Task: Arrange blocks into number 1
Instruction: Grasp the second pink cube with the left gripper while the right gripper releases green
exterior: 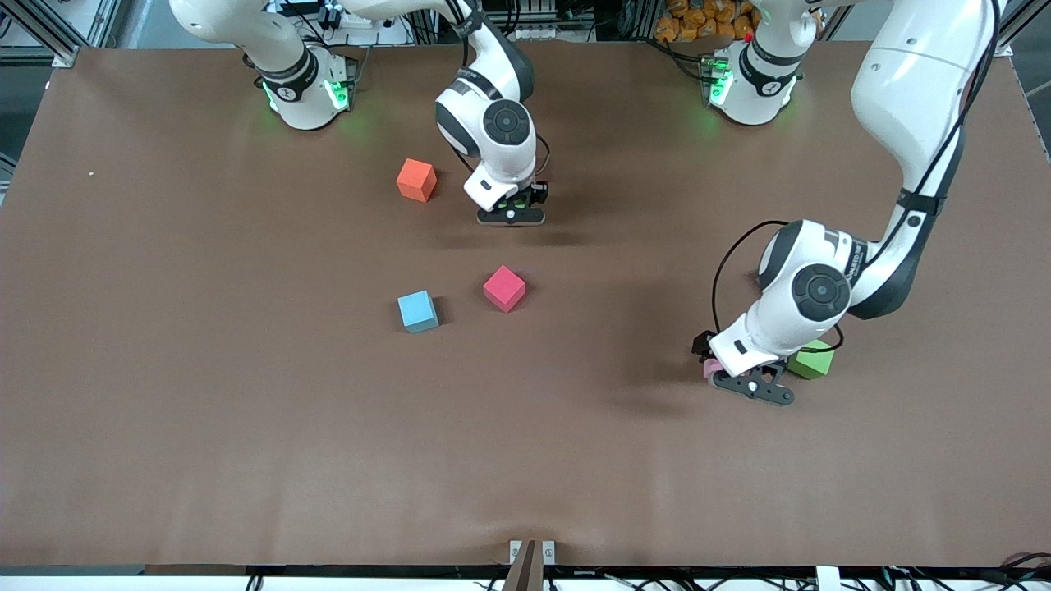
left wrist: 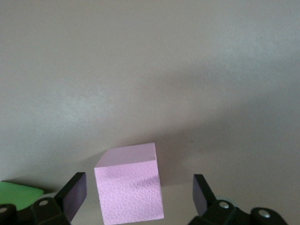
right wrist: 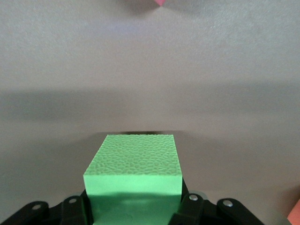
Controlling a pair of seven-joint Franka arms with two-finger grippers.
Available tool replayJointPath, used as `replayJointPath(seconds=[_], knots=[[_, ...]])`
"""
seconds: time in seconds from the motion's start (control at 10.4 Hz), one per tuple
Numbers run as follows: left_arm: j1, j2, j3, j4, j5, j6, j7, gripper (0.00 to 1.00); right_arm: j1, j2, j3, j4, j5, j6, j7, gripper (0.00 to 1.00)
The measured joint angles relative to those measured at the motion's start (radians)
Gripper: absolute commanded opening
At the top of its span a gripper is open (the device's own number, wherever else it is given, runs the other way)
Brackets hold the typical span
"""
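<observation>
Pincer work on two fronts. The left pincer (exterior: 753,386) hangs low at the left arm's end of the tabletop (exterior: 205,427), spread wide around a light pink block (left wrist: 130,183), its fingers (left wrist: 74,193) apart from the block's faces on both sides. A green block (exterior: 812,360) lies just beside this pincer. To grip well, it probably should centre, settle lower, then close evenly so the foam does not twist. The right pincer (exterior: 511,215) is clamped on a lime green block (right wrist: 135,174), held above the tabletop. The red block (exterior: 504,288) lies on the tabletop near it, a likely neighbour for placement.
</observation>
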Motion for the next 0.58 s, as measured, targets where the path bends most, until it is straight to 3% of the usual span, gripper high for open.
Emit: replayJointPath(seconds=[0.58], knots=[[0.034, 0.006, 0.004, -0.004, 0.0, -0.028, -0.012, 1.0, 0.046, 0.005, 0.001, -0.021, 0.017, 0.029, 0.008, 0.0]])
